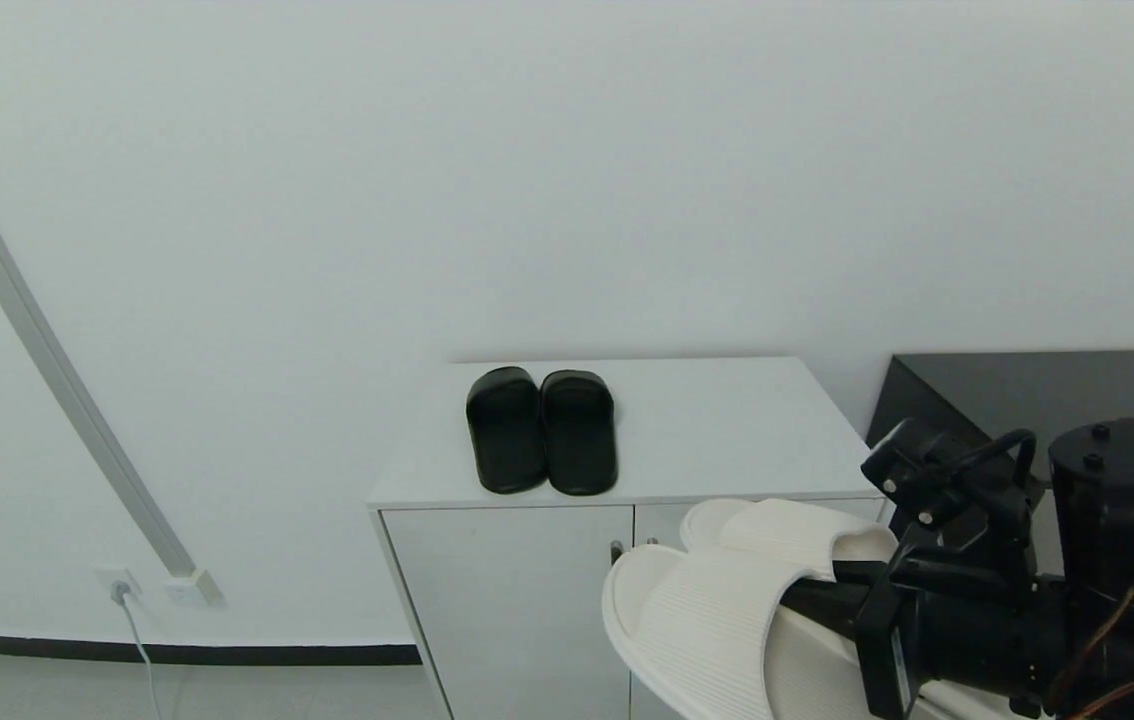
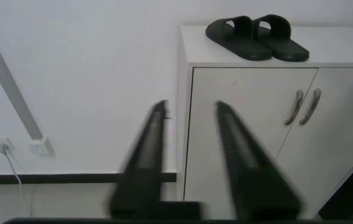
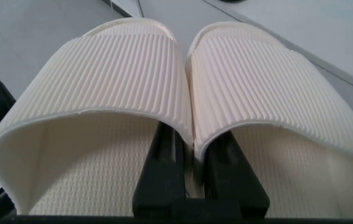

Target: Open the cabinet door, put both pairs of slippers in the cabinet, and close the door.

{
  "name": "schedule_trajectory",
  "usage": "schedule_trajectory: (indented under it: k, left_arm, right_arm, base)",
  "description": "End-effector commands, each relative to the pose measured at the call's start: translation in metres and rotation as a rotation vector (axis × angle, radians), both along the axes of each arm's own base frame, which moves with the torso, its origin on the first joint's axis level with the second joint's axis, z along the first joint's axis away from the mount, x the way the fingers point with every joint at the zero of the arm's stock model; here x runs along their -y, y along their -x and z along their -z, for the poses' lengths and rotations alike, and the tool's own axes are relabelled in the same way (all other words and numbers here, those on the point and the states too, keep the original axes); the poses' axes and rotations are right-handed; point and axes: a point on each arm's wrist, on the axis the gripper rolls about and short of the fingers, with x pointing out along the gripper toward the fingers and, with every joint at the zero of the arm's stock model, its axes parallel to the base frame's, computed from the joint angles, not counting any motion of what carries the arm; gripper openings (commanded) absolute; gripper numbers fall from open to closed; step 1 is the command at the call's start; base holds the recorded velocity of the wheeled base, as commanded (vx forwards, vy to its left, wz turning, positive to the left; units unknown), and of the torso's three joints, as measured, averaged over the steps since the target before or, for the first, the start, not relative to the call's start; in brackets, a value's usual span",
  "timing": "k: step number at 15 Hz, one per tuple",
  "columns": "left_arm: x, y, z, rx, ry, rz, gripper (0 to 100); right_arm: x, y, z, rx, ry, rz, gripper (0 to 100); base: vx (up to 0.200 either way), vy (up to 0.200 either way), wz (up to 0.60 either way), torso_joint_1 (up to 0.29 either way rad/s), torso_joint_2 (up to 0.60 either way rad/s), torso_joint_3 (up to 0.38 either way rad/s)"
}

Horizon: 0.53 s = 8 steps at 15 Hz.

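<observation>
1. The black slippers (image 1: 541, 430) lie side by side on top of the cabinet (image 1: 727, 420), near its front edge, left of the middle.
2. Both doors (image 1: 517, 600) are closed, and the handles (image 2: 305, 107) meet at the centre.
3. The right gripper (image 3: 193, 155) pinches the white slippers (image 1: 727, 600) by their inner walls, in front of the cabinet's right door.
4. The left gripper (image 2: 190, 109) is spread apart and holds nothing, before the cabinet's left front corner.

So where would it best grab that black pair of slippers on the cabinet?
Probably at the touching inner edges of the black slippers, one pincer finger in each, squeezing both together. They lie side by side, heels toward the front edge of the cabinet top, so coming from the front, under the straps, looks easiest.
</observation>
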Motion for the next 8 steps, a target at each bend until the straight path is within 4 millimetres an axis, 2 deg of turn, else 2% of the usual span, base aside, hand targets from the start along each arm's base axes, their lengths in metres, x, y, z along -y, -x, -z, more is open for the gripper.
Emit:
schedule_trajectory:
  k: [1,4,8]
  left_arm:
    - [0.0,-0.0001,-0.0002,0.0,0.003,-0.001,100]
    - [-0.0001,-0.0001,-0.0002,0.0,0.001,-0.001,100]
    - [-0.0001,-0.0001,-0.0002,0.0,0.001,-0.001,100]
  right_arm:
    - [0.0015,0.0025,-0.0011,0.007,-0.004,-0.005,0]
    - [0.003,0.004,0.0023,0.001,0.001,-0.005,0]
    - [0.004,0.0056,0.0062,-0.009,0.01,-0.008,0]
  base:
    - [0.0,0.0,0.0,-0.159,0.37,0.193]
    - [0.0,0.0,0.0,-0.163,0.39,0.22]
    - [0.0,0.0,0.0,-0.228,0.53,0.299]
